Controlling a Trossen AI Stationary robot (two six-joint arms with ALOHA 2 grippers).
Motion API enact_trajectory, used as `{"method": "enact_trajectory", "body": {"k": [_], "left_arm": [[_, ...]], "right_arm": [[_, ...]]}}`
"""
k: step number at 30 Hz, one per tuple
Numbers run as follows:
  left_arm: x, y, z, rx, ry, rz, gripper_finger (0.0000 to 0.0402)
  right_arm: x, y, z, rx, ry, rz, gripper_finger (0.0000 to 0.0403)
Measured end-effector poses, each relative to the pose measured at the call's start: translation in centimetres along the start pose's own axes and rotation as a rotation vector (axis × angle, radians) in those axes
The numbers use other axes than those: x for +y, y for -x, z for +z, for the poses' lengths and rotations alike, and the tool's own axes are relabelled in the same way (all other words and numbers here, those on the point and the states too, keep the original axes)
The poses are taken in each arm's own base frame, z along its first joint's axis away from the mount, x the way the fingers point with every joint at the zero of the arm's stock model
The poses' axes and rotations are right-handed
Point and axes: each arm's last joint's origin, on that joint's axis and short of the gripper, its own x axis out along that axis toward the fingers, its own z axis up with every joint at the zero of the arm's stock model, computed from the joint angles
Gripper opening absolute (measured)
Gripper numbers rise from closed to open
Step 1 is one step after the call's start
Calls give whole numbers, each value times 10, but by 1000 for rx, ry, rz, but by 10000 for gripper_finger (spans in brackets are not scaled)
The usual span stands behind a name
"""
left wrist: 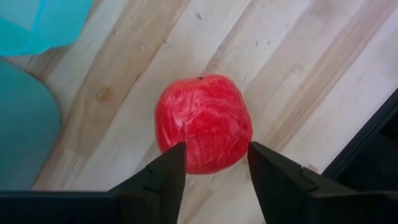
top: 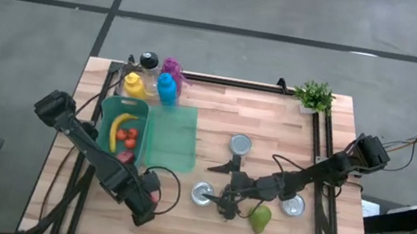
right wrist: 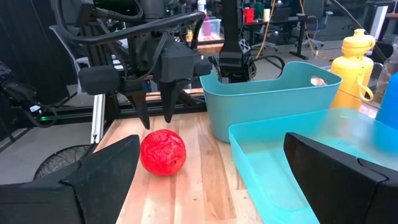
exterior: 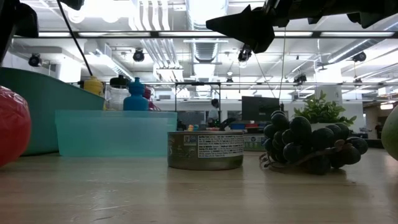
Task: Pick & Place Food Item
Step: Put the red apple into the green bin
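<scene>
A red apple [left wrist: 204, 123] rests on the wooden table near its front left, also seen in the right wrist view [right wrist: 163, 151]. My left gripper [right wrist: 157, 119] hangs partly open just above the apple, fingers pointing down, their tips clear of its top. From overhead the left gripper [top: 146, 201] covers most of the apple [top: 155, 196]. My right gripper [right wrist: 217, 186] stands wide open and level at mid-table, facing the apple from the right, with nothing between its fingers. The teal bin [top: 109, 105] holds a banana and small red fruits.
A translucent teal tray [top: 173, 137] lies right of the bin. Bottles [top: 165, 85] stand at the back left, a potted plant [top: 314, 94] at the back right. Three cans [top: 240, 145], dark grapes [exterior: 305, 146] and a green pear [top: 260, 219] sit around my right arm.
</scene>
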Motion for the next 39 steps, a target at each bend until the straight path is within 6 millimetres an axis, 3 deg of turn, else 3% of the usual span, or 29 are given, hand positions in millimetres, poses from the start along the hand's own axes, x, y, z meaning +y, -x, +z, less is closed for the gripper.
{"method": "enact_trajectory", "body": {"k": [5, 19, 25, 39], "left_arm": [[0, 0, 0, 1, 3, 0, 198], [-1, 0, 0, -6, 7, -11, 320], [-1, 0, 1, -6, 110, -14, 344], [-2, 1, 1, -23, 105, -19, 352]], "right_arm": [[0, 0, 0, 0, 0, 0, 396], [0, 0, 0, 0, 0, 0, 396], [0, 0, 0, 0, 0, 0, 396], [0, 0, 0, 0, 0, 0, 396]]}}
